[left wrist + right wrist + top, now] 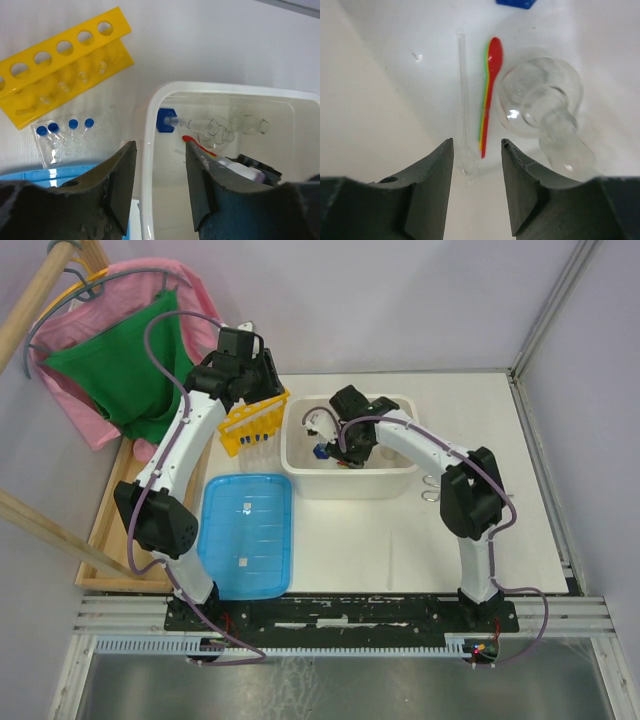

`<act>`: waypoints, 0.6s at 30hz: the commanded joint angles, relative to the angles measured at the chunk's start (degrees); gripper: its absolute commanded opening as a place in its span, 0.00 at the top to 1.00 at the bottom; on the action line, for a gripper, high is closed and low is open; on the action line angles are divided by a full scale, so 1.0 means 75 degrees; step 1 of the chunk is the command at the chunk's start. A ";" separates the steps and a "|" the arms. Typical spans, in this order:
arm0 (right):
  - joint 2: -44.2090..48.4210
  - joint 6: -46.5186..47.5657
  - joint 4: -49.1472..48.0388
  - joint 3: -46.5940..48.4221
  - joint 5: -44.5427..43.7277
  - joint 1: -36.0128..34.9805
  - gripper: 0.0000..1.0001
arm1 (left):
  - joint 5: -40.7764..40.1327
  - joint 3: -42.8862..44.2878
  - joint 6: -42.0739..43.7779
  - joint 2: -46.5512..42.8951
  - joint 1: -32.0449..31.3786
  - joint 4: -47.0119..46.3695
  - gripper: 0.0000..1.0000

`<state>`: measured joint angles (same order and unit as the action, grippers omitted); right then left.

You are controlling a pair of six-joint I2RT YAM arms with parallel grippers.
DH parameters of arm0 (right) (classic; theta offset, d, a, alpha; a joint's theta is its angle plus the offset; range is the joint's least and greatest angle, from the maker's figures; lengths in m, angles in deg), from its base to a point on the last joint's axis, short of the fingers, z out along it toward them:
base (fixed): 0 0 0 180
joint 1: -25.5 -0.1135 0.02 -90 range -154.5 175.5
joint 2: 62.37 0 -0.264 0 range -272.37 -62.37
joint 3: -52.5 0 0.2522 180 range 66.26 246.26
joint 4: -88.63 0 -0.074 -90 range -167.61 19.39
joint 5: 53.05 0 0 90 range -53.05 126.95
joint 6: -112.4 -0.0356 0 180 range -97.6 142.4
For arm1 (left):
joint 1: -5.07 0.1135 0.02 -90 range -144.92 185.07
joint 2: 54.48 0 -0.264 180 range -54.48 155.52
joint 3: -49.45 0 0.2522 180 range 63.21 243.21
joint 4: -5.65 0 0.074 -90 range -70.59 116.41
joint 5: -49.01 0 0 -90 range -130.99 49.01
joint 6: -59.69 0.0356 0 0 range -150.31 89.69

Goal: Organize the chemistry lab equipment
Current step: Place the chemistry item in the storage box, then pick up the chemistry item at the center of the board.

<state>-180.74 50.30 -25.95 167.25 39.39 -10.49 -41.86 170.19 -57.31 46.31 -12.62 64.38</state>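
The yellow tube rack (pixel 60 65) lies on the table left of the white tub (pixel 147 150). Several blue-capped tubes (pixel 65 127) rest in a clear holder below it. My left gripper (pixel 160 147) hangs open above the tub's left rim, holding nothing. My right gripper (pixel 477 142) is open inside the tub, just over a thin clear rod (pixel 464 100) and stacked red, yellow and green spoon-tipped rods (pixel 490 90). Clear glass flasks (pixel 540 97) lie right of them. From above, the right gripper (pixel 335 435) sits low in the tub. Metal scissors (pixel 430 488) lie outside its right wall.
A flat blue ribbed lid (pixel 247 535) lies in front of the rack. A wooden clothes rack with green and pink clothes (pixel 120 360) stands at the left. A blue cap (pixel 165 120) rests at the tub's left side.
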 commanded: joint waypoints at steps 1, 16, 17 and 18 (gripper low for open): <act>0.1057 -0.0030 0.0425 0.0460 -0.0162 -0.0030 0.48 | 0.0245 0.0025 0.0142 -0.0180 0.0041 -0.0156 0.48; 0.4460 -0.5572 0.1152 -0.0616 -0.4007 -0.0008 0.56 | 0.0256 -0.0058 0.0183 -0.0150 0.0037 -0.0429 0.48; 0.4778 -0.6241 0.1296 -0.1101 -0.3770 -0.0018 0.56 | 0.0224 0.0001 0.0198 -0.0131 0.0037 -0.0430 0.48; 0.5095 -0.6949 0.1405 -0.1701 -0.3580 -0.0034 0.57 | 0.0218 0.0061 0.0210 -0.0110 0.0036 -0.0438 0.48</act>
<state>-150.27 23.59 -23.83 164.19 13.97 -10.58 -39.47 168.74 -57.31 46.31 -12.62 63.85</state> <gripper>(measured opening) 0.441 0.514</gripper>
